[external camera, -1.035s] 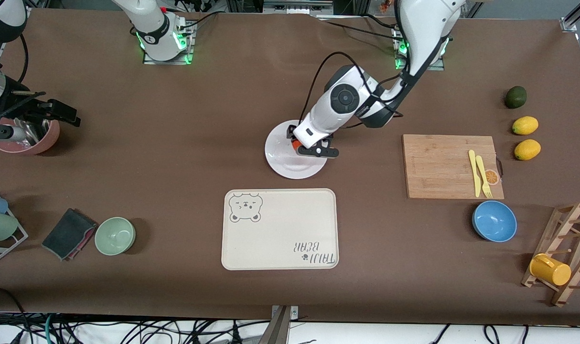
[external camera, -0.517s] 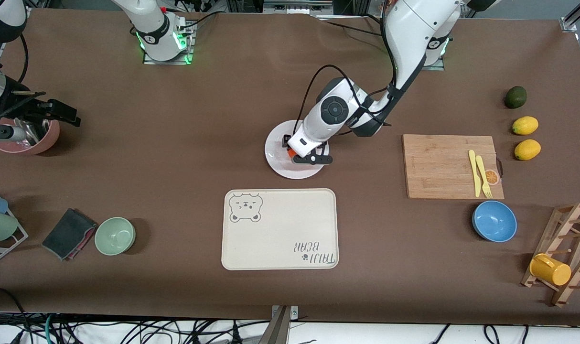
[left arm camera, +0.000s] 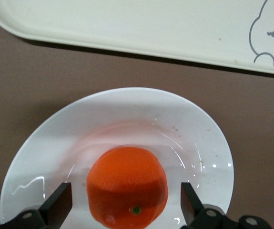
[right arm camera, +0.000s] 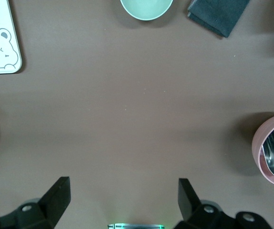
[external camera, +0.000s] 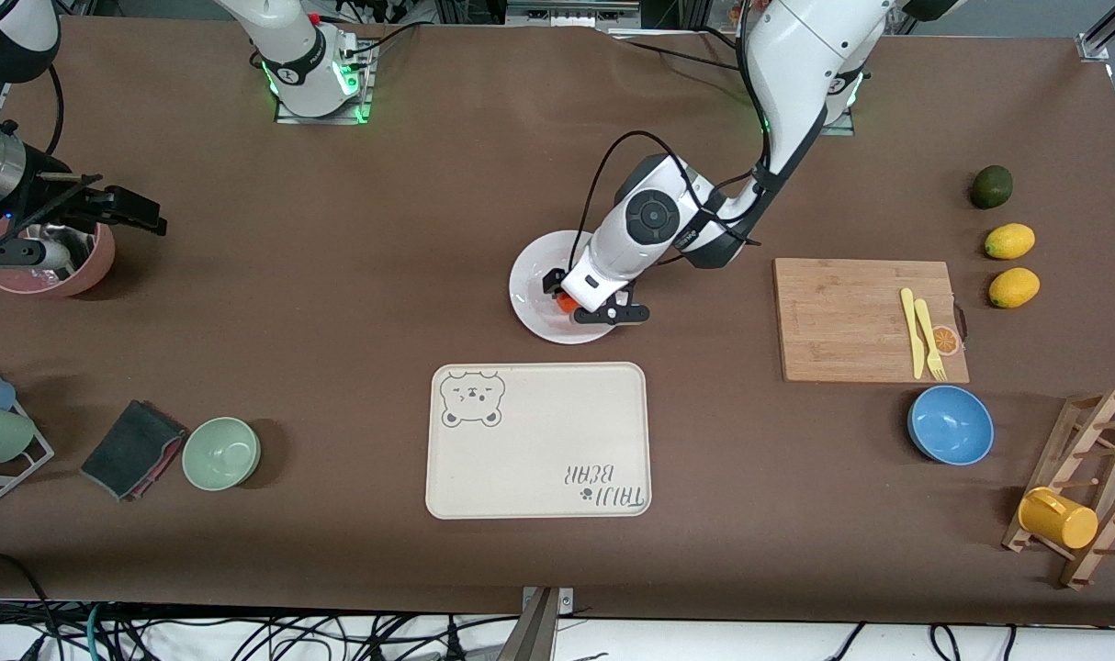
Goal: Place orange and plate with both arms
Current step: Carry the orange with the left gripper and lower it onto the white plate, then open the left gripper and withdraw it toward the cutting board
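Observation:
The orange [left arm camera: 127, 183] rests on the white plate [left arm camera: 127, 98] at the middle of the table, farther from the front camera than the tray. My left gripper [left arm camera: 126, 200] stands low over the plate and open, one finger on each side of the orange with a gap on both sides. In the front view the orange [external camera: 567, 302] peeks out beside the left gripper [external camera: 587, 306] on the plate [external camera: 534, 280]. My right gripper [right arm camera: 124, 200] hangs open and empty over bare table at the right arm's end, next to the pink bowl [right arm camera: 272, 150]; in the front view the right gripper [external camera: 89, 213] hangs there too.
The cream bear tray [external camera: 539, 441] lies nearer the front camera than the plate. A cutting board [external camera: 851, 317] with yellow cutlery, a blue bowl [external camera: 951, 424], two lemons, a dark green fruit and a mug rack are at the left arm's end. A green bowl [external camera: 221, 453] and dark cloth [external camera: 133, 449] sit at the right arm's end.
My left gripper has opened and let go of the orange, which now sits on the plate. The left wrist shifted slightly. The right gripper moved a little.

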`<action>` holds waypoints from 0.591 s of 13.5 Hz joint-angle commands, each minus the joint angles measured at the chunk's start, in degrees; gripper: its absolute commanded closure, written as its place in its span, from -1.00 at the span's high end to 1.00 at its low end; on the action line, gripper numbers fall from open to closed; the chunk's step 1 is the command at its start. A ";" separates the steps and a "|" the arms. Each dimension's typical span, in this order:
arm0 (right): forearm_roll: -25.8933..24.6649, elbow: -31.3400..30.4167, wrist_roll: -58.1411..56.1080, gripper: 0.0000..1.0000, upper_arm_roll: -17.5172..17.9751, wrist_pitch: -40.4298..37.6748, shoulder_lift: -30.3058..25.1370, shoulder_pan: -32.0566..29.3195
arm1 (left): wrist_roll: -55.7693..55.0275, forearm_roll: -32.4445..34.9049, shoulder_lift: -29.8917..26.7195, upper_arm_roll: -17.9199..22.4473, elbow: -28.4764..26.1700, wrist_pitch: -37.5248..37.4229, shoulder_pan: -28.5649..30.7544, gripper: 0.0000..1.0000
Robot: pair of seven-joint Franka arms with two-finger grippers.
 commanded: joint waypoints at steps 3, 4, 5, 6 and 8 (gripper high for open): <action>1.24 2.53 -0.35 1.00 0.26 -1.44 1.96 -0.19 | -1.29 1.77 -11.91 -0.12 -5.03 -5.49 6.85 1.00; 1.24 2.53 -0.26 1.00 0.26 -1.43 2.05 -0.10 | -0.95 1.76 -14.55 -0.12 -5.39 -8.04 9.39 1.00; 1.24 2.53 -0.43 1.00 0.26 -1.35 2.05 -0.10 | -0.86 1.76 -16.93 -0.12 -5.65 -10.85 11.59 1.00; 1.16 2.53 -0.43 1.00 0.34 -1.26 2.14 -0.10 | 0.71 2.03 -19.30 -0.03 -5.83 -13.31 13.88 1.00; 1.16 2.53 -0.44 1.00 0.34 -1.34 2.14 -0.01 | 7.64 2.03 -24.22 -0.03 -5.83 -19.19 18.36 1.00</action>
